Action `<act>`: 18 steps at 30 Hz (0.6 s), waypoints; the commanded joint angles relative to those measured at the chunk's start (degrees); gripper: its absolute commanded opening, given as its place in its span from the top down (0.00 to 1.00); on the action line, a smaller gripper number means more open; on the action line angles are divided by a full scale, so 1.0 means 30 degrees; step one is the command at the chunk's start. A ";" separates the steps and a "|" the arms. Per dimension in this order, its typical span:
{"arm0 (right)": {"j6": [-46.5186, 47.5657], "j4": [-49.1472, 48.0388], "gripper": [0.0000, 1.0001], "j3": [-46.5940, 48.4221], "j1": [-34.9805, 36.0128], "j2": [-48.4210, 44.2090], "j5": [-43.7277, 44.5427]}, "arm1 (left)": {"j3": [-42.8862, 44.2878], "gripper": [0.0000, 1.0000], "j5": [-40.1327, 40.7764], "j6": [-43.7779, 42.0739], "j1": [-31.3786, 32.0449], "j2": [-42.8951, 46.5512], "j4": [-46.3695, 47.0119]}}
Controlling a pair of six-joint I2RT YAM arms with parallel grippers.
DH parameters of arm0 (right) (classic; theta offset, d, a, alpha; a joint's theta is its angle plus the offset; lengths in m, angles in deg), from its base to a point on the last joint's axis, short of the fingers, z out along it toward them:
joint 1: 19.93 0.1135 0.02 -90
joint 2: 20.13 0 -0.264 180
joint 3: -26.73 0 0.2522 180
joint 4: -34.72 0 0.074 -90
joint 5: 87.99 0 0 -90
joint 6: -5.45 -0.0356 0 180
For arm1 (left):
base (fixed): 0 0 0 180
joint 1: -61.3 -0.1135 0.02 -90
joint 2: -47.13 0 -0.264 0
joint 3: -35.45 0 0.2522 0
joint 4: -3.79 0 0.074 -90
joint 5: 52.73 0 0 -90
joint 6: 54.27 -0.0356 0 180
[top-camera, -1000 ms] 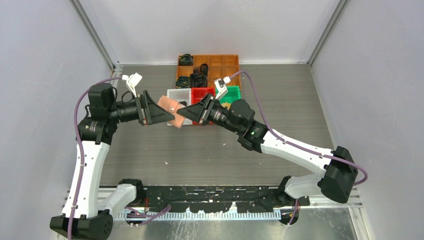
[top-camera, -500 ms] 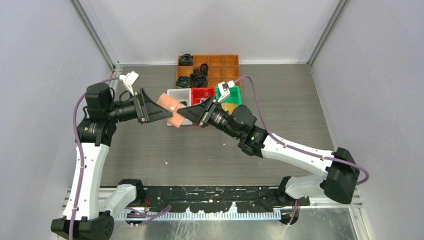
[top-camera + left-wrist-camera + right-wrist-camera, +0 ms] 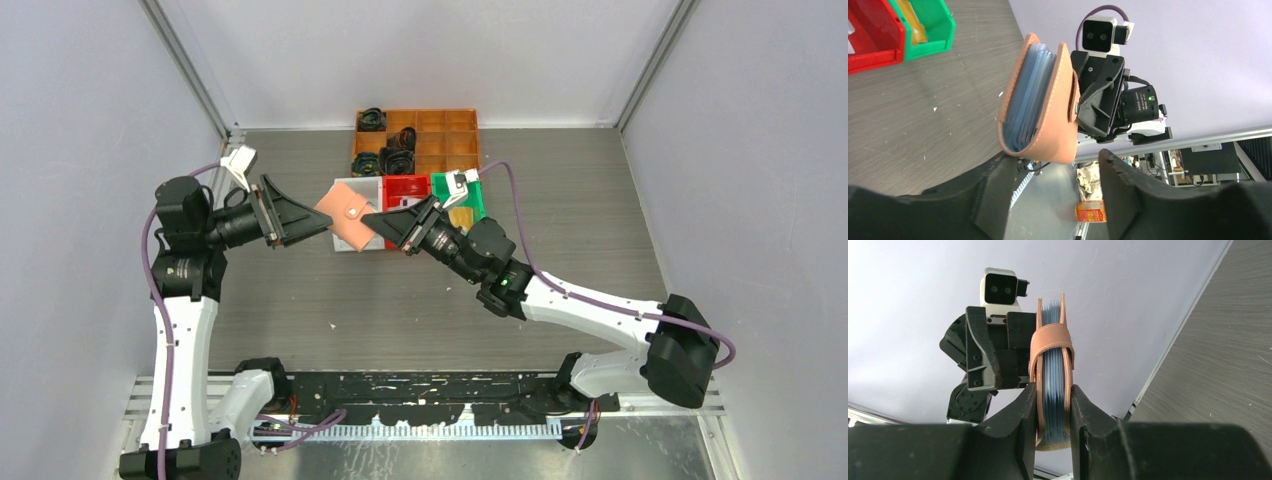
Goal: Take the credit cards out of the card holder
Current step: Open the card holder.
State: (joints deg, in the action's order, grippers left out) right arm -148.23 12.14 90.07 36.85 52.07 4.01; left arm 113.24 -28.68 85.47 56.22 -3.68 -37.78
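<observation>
Above the grey woodgrain table [image 3: 420, 300], right pincer [image 3: 1053, 405] clamps the tan leather card holder [image 3: 1050, 380]; left pincer [image 3: 1053, 185] gapes wide.

cards: only blue-grey pocket edges are seen inside the card holder [image 3: 1052, 380]; no card can be told apart
holder base: visible between the right gripper [image 3: 1053, 405] fingers
left gripper [image 3: 1055, 175]: lower finger bodies cut off by the frame's lower edge
yellow item in green bin [image 3: 461, 196]: too small to identify
</observation>
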 commanded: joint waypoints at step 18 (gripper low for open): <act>-0.0159 -0.1796 0.36 0.1374 -0.0004 0.1203 -0.3245 | 0.0060 0.90 0.1990 -0.0113 -0.0063 0.1270 0.0767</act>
State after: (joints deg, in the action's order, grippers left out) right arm -151.12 6.20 91.78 37.66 57.38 3.09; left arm 109.94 -23.48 88.70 55.92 -0.31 -35.97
